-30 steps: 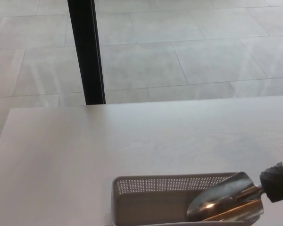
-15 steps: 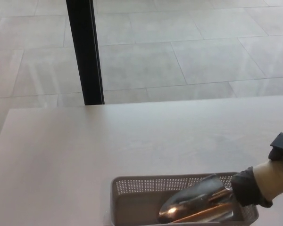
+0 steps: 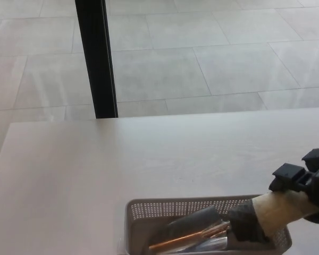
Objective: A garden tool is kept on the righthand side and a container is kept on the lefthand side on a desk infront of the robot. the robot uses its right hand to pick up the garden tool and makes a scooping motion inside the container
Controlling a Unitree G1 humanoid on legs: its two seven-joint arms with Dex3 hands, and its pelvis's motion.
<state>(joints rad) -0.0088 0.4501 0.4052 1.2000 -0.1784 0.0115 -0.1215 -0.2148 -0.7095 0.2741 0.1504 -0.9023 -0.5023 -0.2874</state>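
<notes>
The trowel [image 3: 194, 234] lies inside the basket [image 3: 143, 223] at the near edge of the table [image 3: 95, 170], its metal scoop turned low against the basket floor and pointing toward the left. The right robot hand [image 3: 300, 183] is closed around the pale handle, which enters over the basket's right end; a dark collar joins handle to scoop. The left robot hand does not appear.

Handling, judged from appearance: the scoop is polished metal, stiff and likely smooth, with modest weight carried forward of the grip. The handle is the proper place to hold; the scoop would slip and its edge could scrape. The basket looks like thin perforated plastic, light, and may slide or tip if the scoop presses against a wall. No contents can be made out in it.

Surroundings: the table is otherwise bare in view. Beyond its far edge is a tiled floor [image 3: 212, 58] and a black upright post [image 3: 95, 58], both well apart from the work. The only obstruction to the scooping stroke is the basket's own walls, in particular the left end wall ahead of the scoop.
</notes>
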